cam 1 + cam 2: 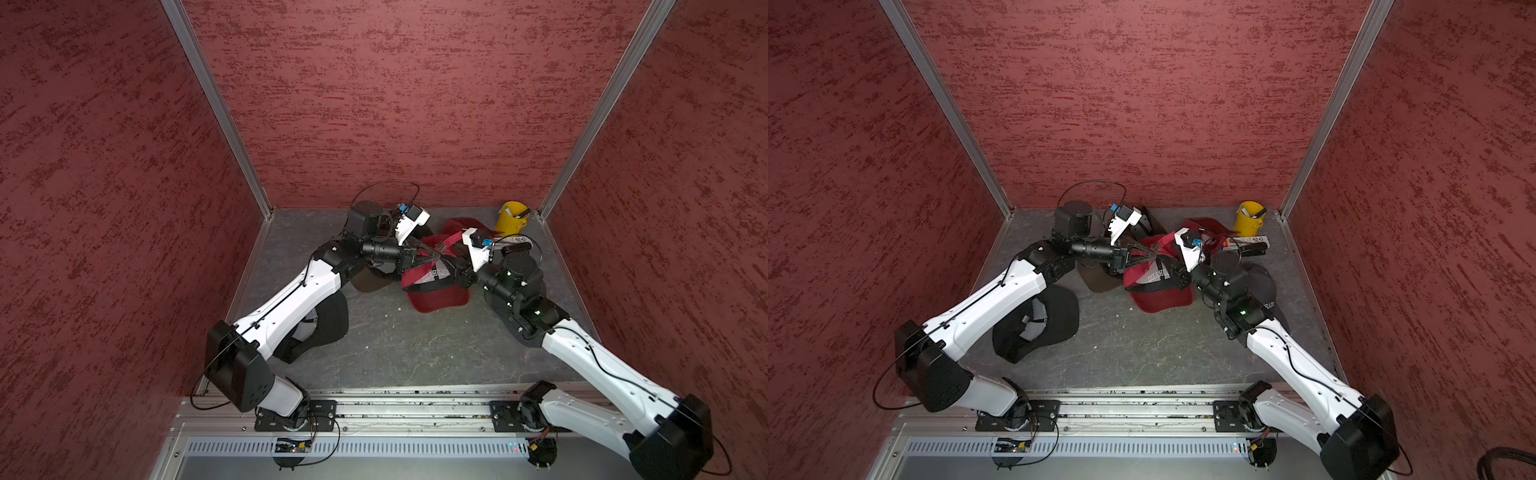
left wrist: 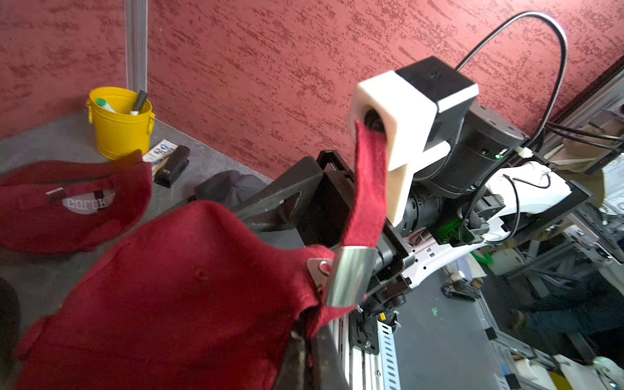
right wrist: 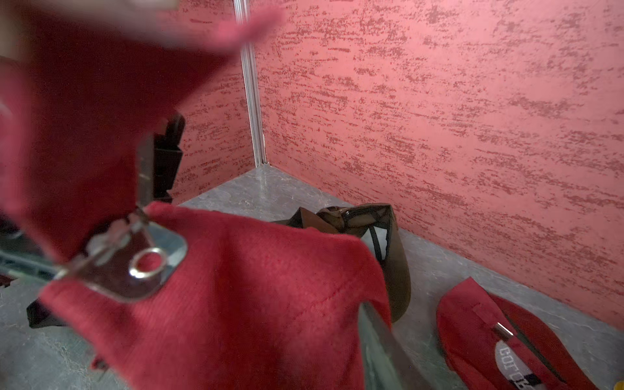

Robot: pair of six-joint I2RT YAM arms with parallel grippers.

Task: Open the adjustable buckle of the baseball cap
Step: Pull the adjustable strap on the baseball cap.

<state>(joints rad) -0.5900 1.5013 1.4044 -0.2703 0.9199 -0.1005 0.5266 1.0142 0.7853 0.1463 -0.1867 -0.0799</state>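
Red cap (image 1: pixel 436 299) pinched by left tool (image 1: pixel 434 254), silver buckle (image 2: pixel 349 275) flap raised.

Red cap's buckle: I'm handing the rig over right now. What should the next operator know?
Left gripper: shut on the red cap at its back edge, beside the buckle.
Right gripper: open, fingers either side of the cap near the buckle.
Done: buckle flap looks lifted.
To do: the strap is still threaded, its tail draped over the right wrist camera; pull it loose.
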